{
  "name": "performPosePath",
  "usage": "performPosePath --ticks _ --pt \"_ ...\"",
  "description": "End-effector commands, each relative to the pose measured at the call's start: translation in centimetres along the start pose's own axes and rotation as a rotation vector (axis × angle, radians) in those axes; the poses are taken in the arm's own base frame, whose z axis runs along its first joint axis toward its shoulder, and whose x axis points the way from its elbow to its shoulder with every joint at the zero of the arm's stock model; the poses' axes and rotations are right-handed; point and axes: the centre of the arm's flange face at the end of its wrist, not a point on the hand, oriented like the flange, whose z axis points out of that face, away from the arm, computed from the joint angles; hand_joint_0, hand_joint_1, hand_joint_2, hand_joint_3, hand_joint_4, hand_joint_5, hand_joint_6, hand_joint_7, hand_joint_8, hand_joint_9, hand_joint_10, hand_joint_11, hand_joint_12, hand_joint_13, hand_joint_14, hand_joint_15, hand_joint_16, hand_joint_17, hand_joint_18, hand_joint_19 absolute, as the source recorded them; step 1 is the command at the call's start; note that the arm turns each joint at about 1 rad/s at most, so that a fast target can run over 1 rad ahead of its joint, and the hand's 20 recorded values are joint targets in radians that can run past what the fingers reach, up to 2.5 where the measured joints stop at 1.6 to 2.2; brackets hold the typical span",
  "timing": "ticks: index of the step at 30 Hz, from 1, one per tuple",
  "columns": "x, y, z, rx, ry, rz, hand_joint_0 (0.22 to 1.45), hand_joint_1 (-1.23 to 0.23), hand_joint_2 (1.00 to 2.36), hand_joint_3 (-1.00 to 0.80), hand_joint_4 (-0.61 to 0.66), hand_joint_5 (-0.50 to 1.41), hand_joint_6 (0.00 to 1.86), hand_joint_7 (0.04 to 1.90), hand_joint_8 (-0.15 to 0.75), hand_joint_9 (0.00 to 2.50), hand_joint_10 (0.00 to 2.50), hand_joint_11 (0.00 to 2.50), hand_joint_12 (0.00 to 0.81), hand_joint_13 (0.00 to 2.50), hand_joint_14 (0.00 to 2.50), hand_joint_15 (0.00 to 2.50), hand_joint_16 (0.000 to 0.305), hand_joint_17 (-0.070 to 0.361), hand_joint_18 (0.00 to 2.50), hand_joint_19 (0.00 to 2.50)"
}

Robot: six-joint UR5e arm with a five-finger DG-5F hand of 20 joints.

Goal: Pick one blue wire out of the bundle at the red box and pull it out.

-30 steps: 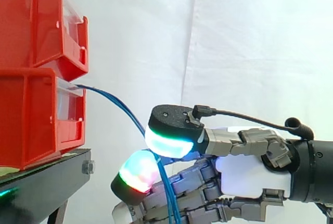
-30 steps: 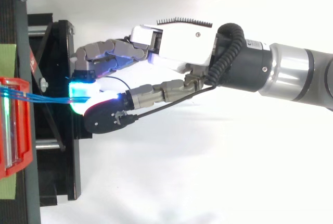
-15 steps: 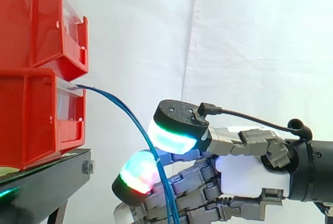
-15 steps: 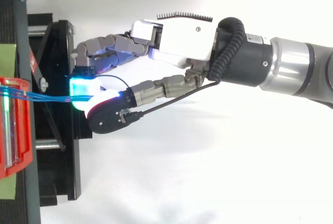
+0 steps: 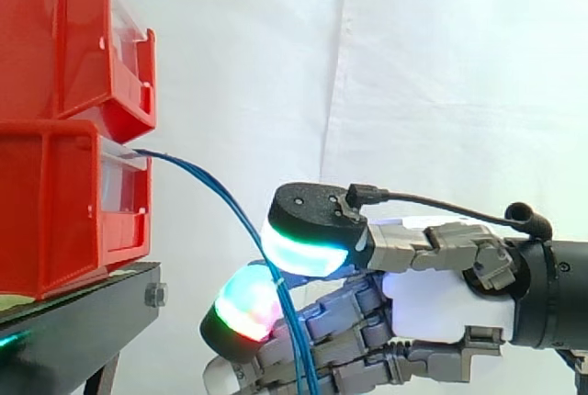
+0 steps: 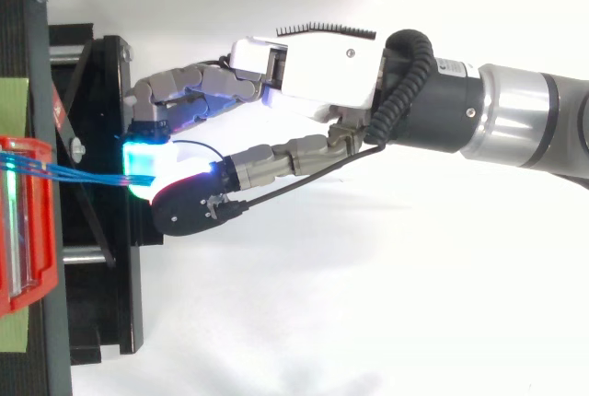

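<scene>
At left, before a white curtain, two red boxes stacked on a black stand (image 5: pixel 73 331). From the front lip of the lower red box (image 5: pixel 55 211), a few thin blue wires (image 5: pixel 220 191) leaving rightward, arching down, long axis sloping from box to hand, then dropping steeply past the bottom edge. From above, nearly straight, running left to right. At right, the hand (image 5: pixel 441 308), reaching leftward, apart from the boxes. Thumb pad (image 5: pixel 303 250), glowing green and white, and a fingertip (image 5: pixel 243 308), glowing red and green, closed together, pinching the blue wires between them.
</scene>
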Motion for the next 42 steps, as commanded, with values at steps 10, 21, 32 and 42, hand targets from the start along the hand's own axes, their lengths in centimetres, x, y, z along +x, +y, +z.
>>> performPosePath --ticks 10,21,32,42 --pt "0.1 -0.3 -0.5 0.042 0.039 -0.033 0.49 -0.63 1.01 -0.32 0.25 -0.11 0.50 1.32 0.276 0.59 0.01 0.26 0.387 0.20 0.00 0.11 0.064 0.144 0.15 0.31" --pt "-0.3 1.6 -0.9 0.046 0.063 -0.057 0.53 -0.68 1.01 -0.30 0.23 -0.10 0.50 1.41 0.266 0.60 0.01 0.27 0.373 0.22 0.00 0.11 0.061 0.137 0.17 0.31" --pt "-0.3 2.2 -1.2 0.054 0.084 -0.066 0.58 -0.72 1.02 -0.20 0.20 -0.13 0.66 1.25 0.260 0.63 0.01 0.31 0.360 0.25 0.00 0.10 0.058 0.129 0.22 0.29" --pt "-0.7 3.2 -1.4 0.066 0.081 -0.070 0.60 -0.79 1.02 -0.26 0.35 -0.13 0.71 1.22 0.255 0.71 0.01 0.35 0.361 0.29 0.00 0.09 0.057 0.129 0.28 0.27"
